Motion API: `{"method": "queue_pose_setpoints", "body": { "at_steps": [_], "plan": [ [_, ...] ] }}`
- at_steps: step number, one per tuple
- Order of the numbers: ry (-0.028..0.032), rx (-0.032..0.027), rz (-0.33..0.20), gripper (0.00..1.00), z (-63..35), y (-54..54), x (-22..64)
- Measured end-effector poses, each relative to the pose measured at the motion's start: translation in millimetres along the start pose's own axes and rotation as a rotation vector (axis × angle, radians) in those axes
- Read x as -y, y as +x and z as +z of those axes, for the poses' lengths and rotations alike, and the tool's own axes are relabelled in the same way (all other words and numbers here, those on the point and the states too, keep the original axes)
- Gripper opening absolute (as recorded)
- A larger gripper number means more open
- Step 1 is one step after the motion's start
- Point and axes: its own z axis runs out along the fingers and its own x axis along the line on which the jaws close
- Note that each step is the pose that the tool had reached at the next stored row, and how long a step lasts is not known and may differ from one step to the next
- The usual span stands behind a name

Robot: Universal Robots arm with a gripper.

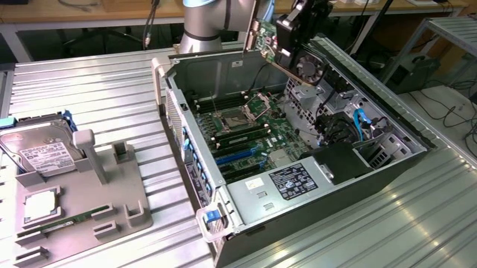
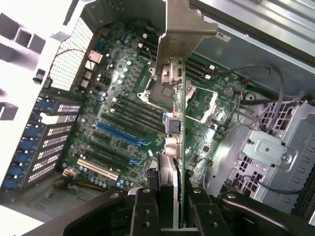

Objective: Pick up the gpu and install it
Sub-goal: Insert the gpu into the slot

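Note:
My gripper [image 1: 292,27] hangs above the far end of the open computer case [image 1: 246,198], shut on the gpu [image 1: 262,34]. The gpu is a thin green-dark card held on edge, with its pale metal bracket strip [image 1: 287,71] standing upright at one end. In the wrist view the gpu [image 2: 179,128] appears edge-on between my black fingers [image 2: 142,212], and its bracket [image 2: 185,29] points away from the gripper [image 2: 172,214]. Below it lies the motherboard with a blue expansion slot [image 2: 123,135] and a white one [image 2: 97,169]. The card is clear of the board.
A grey parts holder [image 1: 89,218] stands at the exterior view's left, carrying a silver hard drive [image 1: 41,149], a processor [image 1: 41,204] and a green memory stick [image 1: 71,220]. Cables [image 1: 361,125] and a drive cage [image 2: 275,147] crowd one side of the case.

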Motion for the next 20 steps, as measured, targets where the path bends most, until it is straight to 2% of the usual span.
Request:
{"method": "queue_pose_setpoints", "body": {
  "at_steps": [16,20],
  "plan": [
    [-0.0044,-0.0063,-0.215,0.28,0.0,0.0,0.1],
    [-0.0059,-0.0085,-0.291,0.28,0.0,0.0,0.1]
  ]
}}
